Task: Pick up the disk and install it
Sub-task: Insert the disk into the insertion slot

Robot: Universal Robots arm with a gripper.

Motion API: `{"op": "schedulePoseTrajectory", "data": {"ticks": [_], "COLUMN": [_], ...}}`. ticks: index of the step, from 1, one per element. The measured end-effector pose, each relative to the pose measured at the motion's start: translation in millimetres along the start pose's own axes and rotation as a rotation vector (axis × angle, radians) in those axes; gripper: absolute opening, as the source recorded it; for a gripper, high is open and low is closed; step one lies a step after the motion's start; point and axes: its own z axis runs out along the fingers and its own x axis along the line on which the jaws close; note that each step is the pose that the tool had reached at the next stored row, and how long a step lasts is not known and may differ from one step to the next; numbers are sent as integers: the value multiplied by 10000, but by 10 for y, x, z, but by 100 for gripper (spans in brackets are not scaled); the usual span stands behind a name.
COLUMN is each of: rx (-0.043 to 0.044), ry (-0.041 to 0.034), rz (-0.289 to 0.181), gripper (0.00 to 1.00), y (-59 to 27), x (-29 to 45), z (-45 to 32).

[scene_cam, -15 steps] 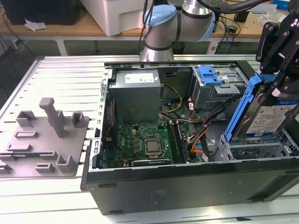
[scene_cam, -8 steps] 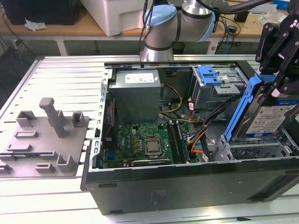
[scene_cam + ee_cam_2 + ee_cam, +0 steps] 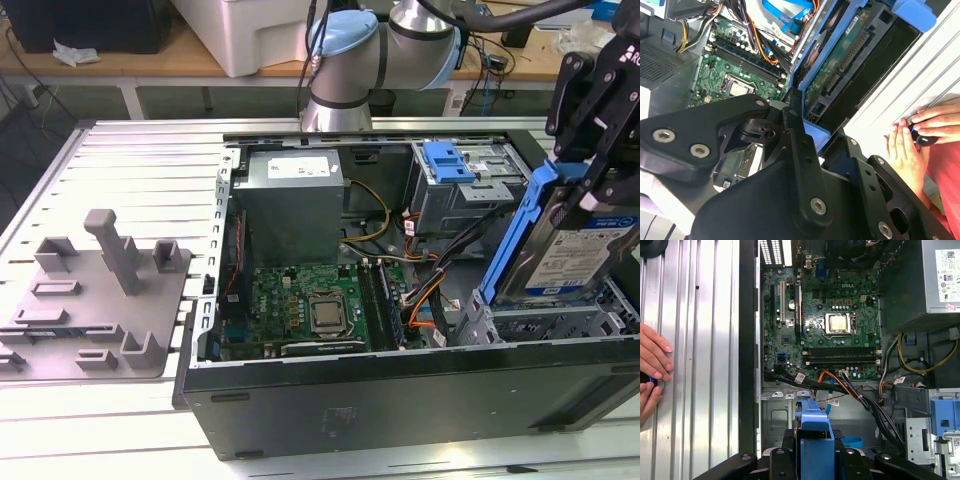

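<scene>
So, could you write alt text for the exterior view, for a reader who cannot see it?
The end effector holds the disk, tilted, its lower end inside the open computer case, at the exterior view's right. A grey fixture lies on the table at the exterior view's left.

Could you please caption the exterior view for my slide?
The gripper holds the disk tilted over the open computer case.

the exterior view looked down over the open computer case (image 3: 400,400). both wrist views peered closely past the claw (image 3: 815,452), sharing the motherboard (image 3: 815,305) (image 3: 735,70).
</scene>
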Motion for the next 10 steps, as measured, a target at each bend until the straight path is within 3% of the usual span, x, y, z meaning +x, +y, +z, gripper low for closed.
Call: {"op": "schedulePoseTrajectory", "data": {"ticks": [10], "rx": [-1], "ry": [-1], "rz": [0], "gripper": [37], "y": [-2], "x": [0], "z": [28]}}
